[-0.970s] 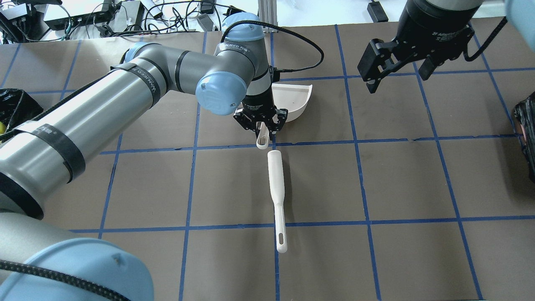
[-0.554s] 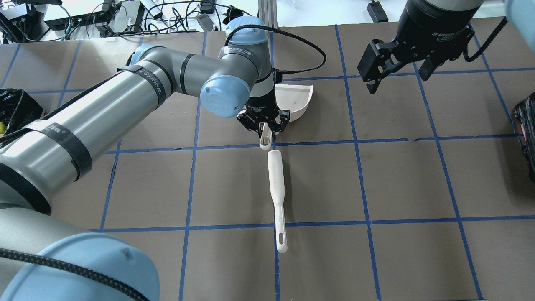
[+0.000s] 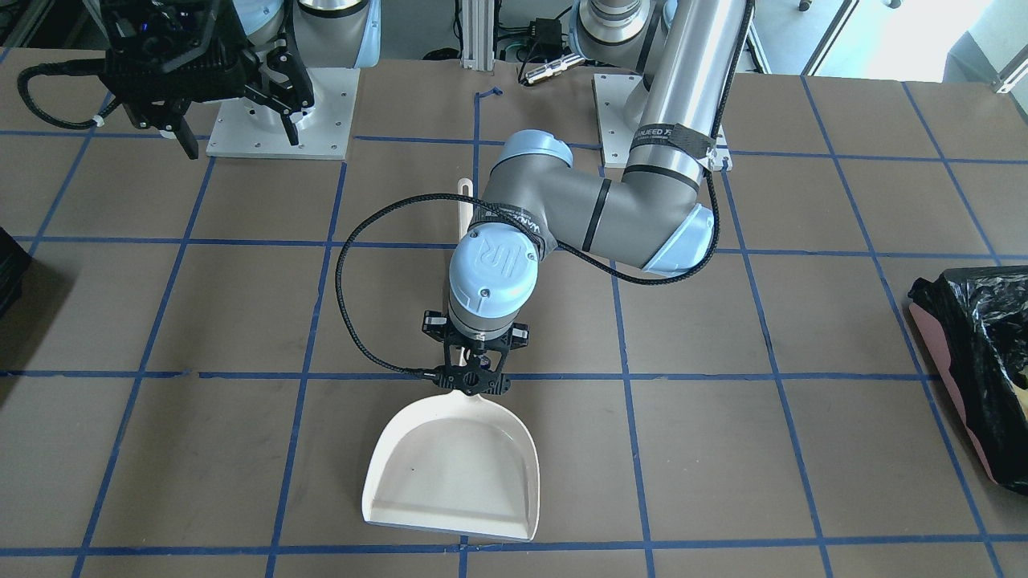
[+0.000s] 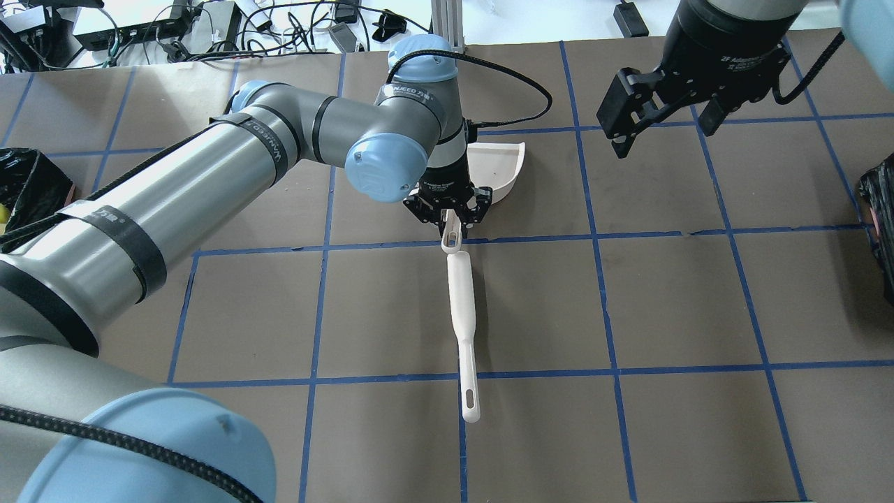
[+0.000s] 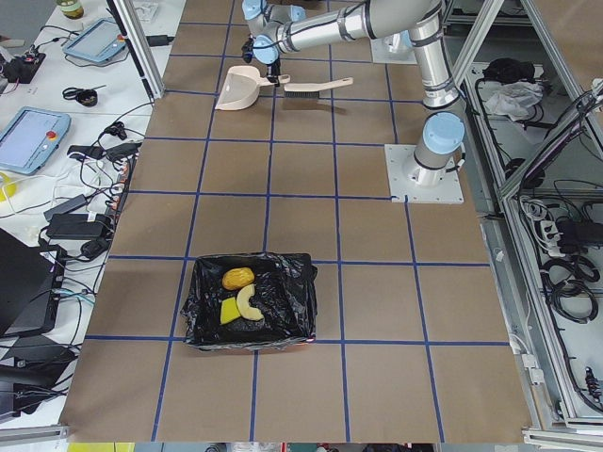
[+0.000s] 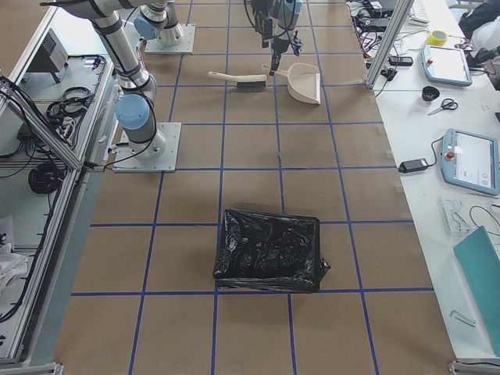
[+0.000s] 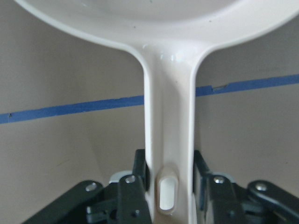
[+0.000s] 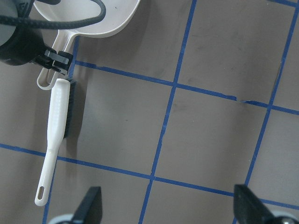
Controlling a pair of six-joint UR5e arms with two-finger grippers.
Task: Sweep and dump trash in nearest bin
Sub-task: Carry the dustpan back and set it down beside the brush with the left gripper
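My left gripper is shut on the handle of the white dustpan, which is held empty above the table; the dustpan also shows in the overhead view. The white brush lies just behind the handle's end. My right gripper hangs open and empty above the table; its fingertips frame the right wrist view. The bin at my left end holds the potato lump, the pastry piece and the yellow-green wedge.
A second black-lined bin stands at my right end; its edge shows in the overhead view. The left bin shows pink-sided in the front view. Cables and electronics lie beyond the table's far edge.
My left gripper has shifted to the right with the dustpan, and the handle's end now sits close to the brush head. The right arm has not moved.
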